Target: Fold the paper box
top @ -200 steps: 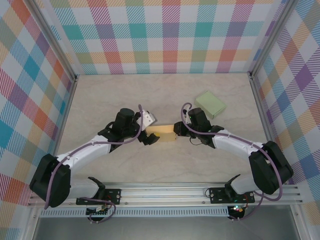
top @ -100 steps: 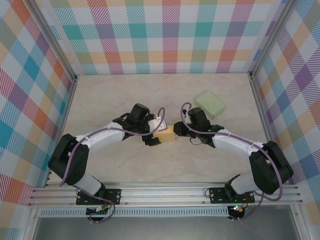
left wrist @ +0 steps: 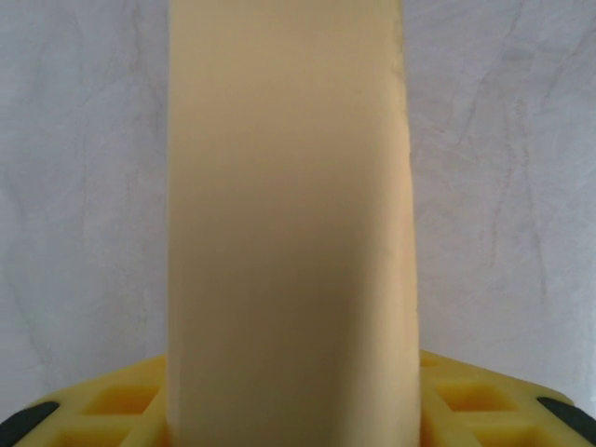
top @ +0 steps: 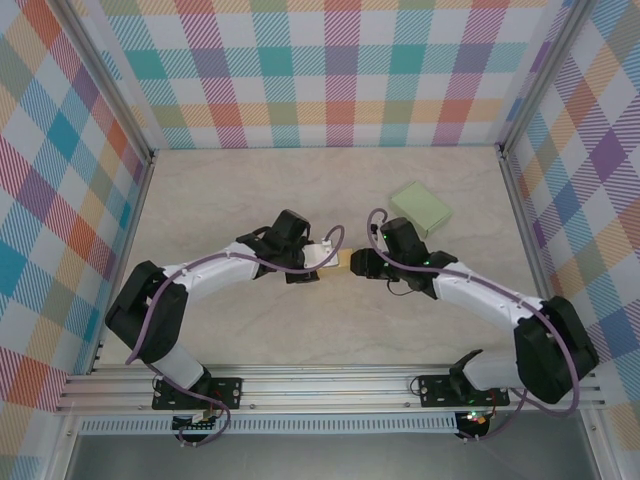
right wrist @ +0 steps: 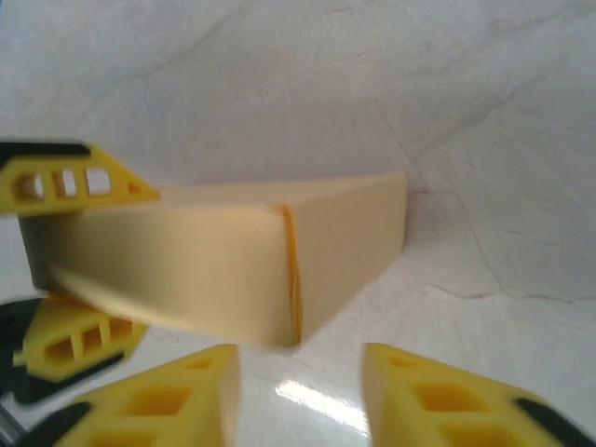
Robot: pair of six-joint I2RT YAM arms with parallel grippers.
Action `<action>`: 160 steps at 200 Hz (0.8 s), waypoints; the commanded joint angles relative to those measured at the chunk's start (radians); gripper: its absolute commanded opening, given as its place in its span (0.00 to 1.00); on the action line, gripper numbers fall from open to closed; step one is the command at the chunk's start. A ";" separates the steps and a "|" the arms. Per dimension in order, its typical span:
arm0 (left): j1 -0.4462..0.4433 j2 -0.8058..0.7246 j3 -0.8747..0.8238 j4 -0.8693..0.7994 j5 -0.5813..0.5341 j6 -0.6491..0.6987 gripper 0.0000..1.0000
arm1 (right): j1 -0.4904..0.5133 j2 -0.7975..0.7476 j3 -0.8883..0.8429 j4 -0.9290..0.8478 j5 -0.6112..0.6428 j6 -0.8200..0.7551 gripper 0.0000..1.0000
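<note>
Fingers of the left claw sit 1 on each side of the far end of the paper box, so from where I stand that claw looks clamped on it. Its own wrist view has the cream panel running straight up between the 2 yellow fingers. The right claw is released, its 2 fingers spread with nothing between them, just short of the box's near end. The box is at the middle of the counter, between the 2 claws, and from above the left wrist covers most of it. Whether it rests on the marble or is lifted a touch I cannot tell. Well apart, toward the back right, lies a flat green box. I'd judge the folding well along: the body is a closed cream block with an orange seam down 1 corner, and the end facing the right claw looks shut. The end inside the left claw is hidden, so a flap there may be left to tuck. Compared with 1 second ago, the left arm has swung in from the left, where its claw stood wide beside the box, and closed on it. The right claw, then nearly closed at the box's right end, has let go.
</note>
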 commanded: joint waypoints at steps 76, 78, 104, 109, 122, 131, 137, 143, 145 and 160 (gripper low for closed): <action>0.004 0.201 0.078 0.342 -0.165 0.255 0.50 | 0.008 -0.433 -0.002 -0.424 0.297 0.027 1.00; 0.004 0.208 0.083 0.343 -0.166 0.257 0.50 | 0.008 -0.440 -0.002 -0.431 0.301 0.028 1.00; 0.013 0.271 0.135 0.349 -0.152 0.290 0.52 | 0.008 -0.524 -0.012 -0.465 0.316 0.036 1.00; 0.015 0.282 0.145 0.343 -0.151 0.299 0.53 | 0.008 -0.541 -0.013 -0.468 0.317 0.036 1.00; 0.021 0.305 0.161 0.333 -0.155 0.322 0.55 | 0.008 -0.580 -0.018 -0.471 0.322 0.032 1.00; 0.027 0.313 0.164 0.336 -0.159 0.332 0.60 | 0.008 -0.604 -0.021 -0.476 0.335 0.031 1.00; 0.029 0.316 0.165 0.339 -0.160 0.337 0.67 | 0.008 -0.616 -0.023 -0.481 0.344 0.033 1.00; 0.029 0.314 0.163 0.342 -0.162 0.337 0.74 | 0.009 -0.628 -0.025 -0.483 0.353 0.035 1.00; 0.029 0.313 0.161 0.344 -0.161 0.337 0.76 | 0.008 -0.632 -0.026 -0.484 0.356 0.036 1.00; 0.029 0.297 0.149 0.350 -0.149 0.326 0.91 | 0.008 -0.647 -0.032 -0.484 0.360 0.039 1.00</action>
